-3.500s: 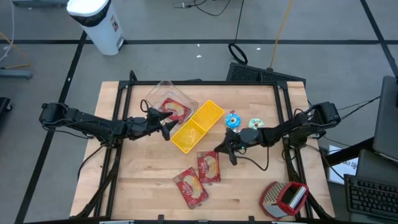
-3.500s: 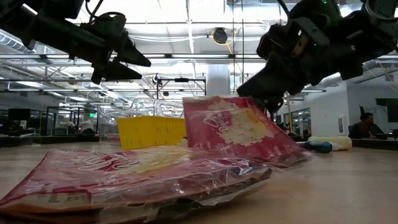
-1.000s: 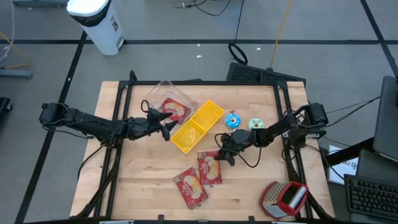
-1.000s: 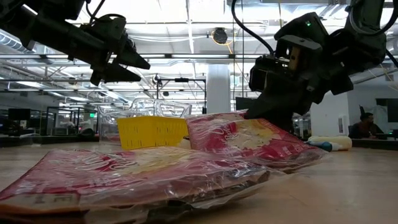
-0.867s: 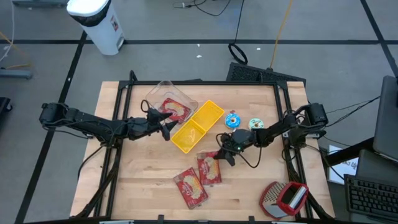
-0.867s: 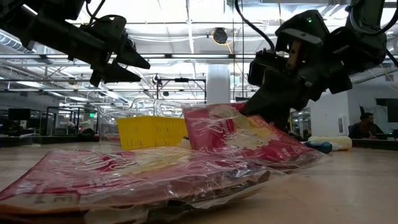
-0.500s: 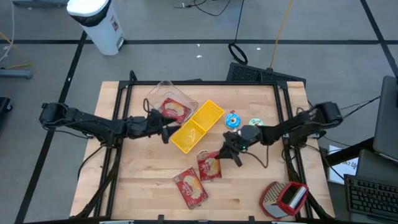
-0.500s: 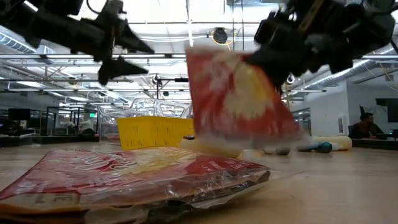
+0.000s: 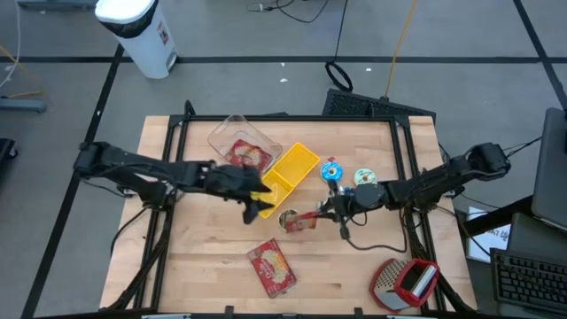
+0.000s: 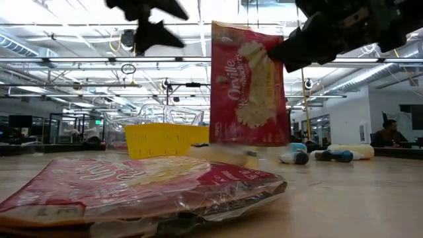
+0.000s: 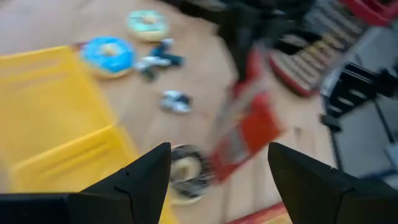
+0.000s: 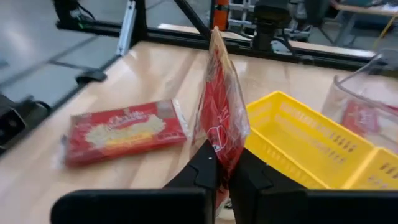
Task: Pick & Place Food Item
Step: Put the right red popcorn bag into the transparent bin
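Observation:
A red popcorn packet (image 9: 301,220) hangs on edge above the table's middle, with my right gripper (image 9: 326,213) shut on it. It also shows in the low view (image 10: 248,86) and edge-on in the right wrist view (image 12: 221,112). My left gripper (image 9: 261,200) stands open over the near end of the yellow bin (image 9: 282,180), its fingers (image 11: 143,180) holding nothing. A second packet (image 9: 273,268) lies flat near the front edge. A third packet (image 9: 248,156) lies in the clear container (image 9: 232,131). My right gripper pinches the packet's edge (image 12: 219,157) between its two fingers (image 12: 204,169), near the upper corner (image 10: 283,47) on the packet's right side. The fingers come about level from the table's right. The packet hangs upright below them, clear of the table.
A blue doughnut (image 9: 331,170) and a teal one (image 9: 365,178) lie right of the bin. A pale ring doughnut (image 11: 183,171) sits on the table under the lifted packet. A red-and-grey appliance (image 9: 403,282) stands at the near right corner.
My right gripper has risen and rolled, taking the packet from leaning with its lower edge on the table to hanging on edge, lifted clear. My left gripper has gone up and toward the table's right and near edge, from beside the clear container to over the yellow bin.

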`<state>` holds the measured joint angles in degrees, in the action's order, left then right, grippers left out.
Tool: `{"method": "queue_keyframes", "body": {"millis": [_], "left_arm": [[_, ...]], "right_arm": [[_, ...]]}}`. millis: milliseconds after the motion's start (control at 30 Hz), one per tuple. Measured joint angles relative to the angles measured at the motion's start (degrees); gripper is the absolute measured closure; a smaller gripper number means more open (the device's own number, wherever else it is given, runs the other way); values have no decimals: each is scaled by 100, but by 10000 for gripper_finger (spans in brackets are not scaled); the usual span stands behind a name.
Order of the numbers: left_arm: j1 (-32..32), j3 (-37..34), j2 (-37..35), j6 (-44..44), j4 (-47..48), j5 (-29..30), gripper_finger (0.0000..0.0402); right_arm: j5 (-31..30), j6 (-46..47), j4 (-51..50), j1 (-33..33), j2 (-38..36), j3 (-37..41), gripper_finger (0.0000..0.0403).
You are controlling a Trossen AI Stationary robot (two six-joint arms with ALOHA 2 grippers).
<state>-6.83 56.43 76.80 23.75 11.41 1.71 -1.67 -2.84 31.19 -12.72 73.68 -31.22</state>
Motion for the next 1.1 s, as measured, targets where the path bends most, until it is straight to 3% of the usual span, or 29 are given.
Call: {"method": "queue_keyframes", "body": {"millis": [433, 867, 967, 1100], "left_arm": [[-65, 1769, 1792, -856, 622, -865, 131], [-58, 1906, 2205, -1205, 839, -795, 134], [-55, 1903, 2204, -1210, 806, -888, 164], [-1, 1903, 2203, -1143, 808, -928, 243]], "right_arm": [[-280, 22, -87, -132, 4, 0, 394], [-281, 23, -105, -132, 4, 0, 391], [-281, 62, -137, -132, 4, 0, 391], [-282, 62, -126, -132, 6, 0, 390]]}}
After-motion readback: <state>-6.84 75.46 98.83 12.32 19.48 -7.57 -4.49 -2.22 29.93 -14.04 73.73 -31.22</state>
